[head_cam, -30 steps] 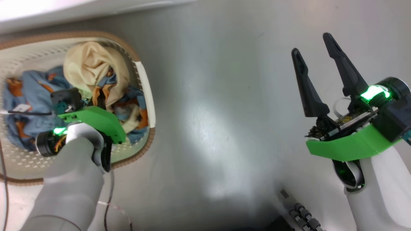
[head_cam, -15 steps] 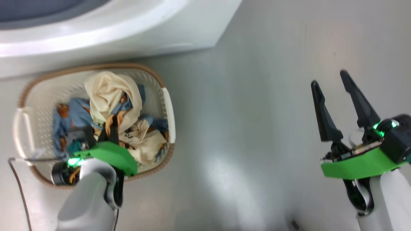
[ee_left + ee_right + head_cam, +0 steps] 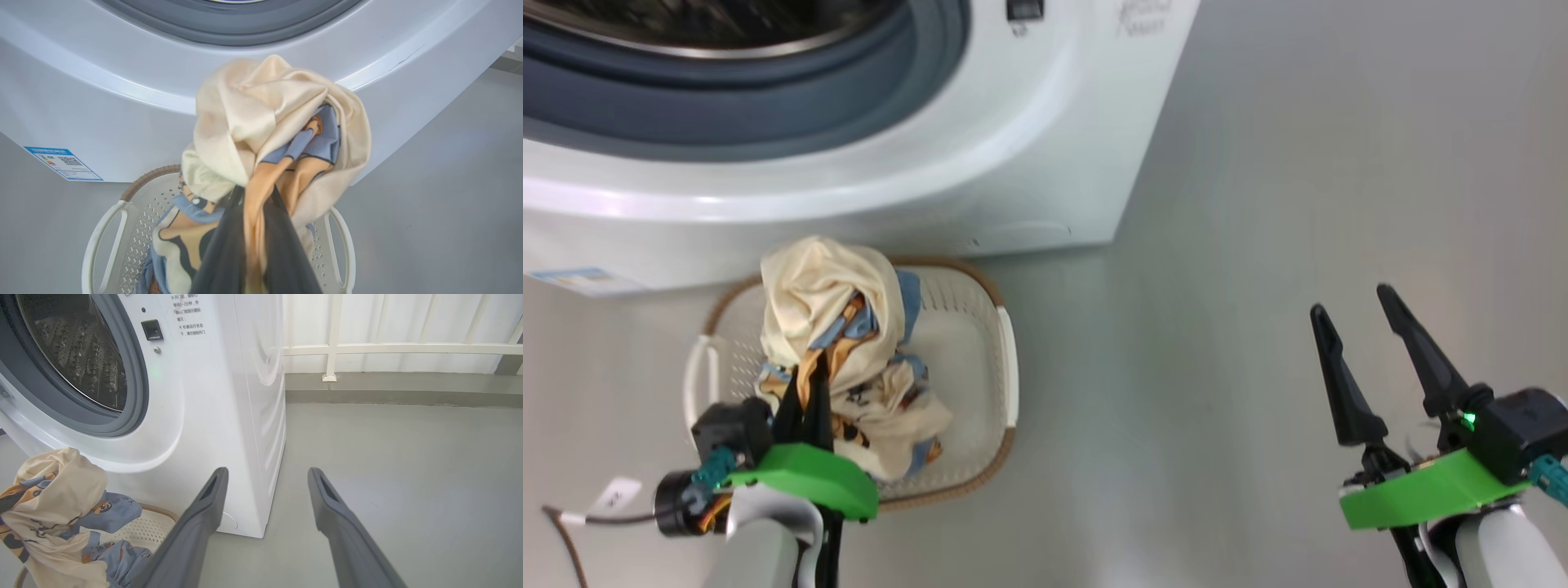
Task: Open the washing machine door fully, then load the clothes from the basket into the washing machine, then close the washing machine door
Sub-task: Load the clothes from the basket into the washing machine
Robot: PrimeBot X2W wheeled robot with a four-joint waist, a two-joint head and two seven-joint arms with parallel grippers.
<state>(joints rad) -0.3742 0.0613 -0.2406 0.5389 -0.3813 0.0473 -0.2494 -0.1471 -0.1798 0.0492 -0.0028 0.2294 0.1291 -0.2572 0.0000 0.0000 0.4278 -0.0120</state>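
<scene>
My left gripper is shut on a bunch of the clothes, cream, orange and light blue, held up above the basket. In the left wrist view its fingers pinch an orange fold, and the clothes hang in front of the washing machine. More fabric trails down into the basket. The washing machine stands just behind with its drum uncovered. The washing machine door is out of view. My right gripper is open and holds nothing, over bare floor to the right.
A blue energy label sits low on the machine's front. The basket stands against the machine's base. A white railing and low wall close the floor behind the machine. A cable trails by my left wrist.
The head camera has moved, bringing the machine's opening into view. My left gripper has lifted the clothes bunch up out of the basket. The right gripper stays open.
</scene>
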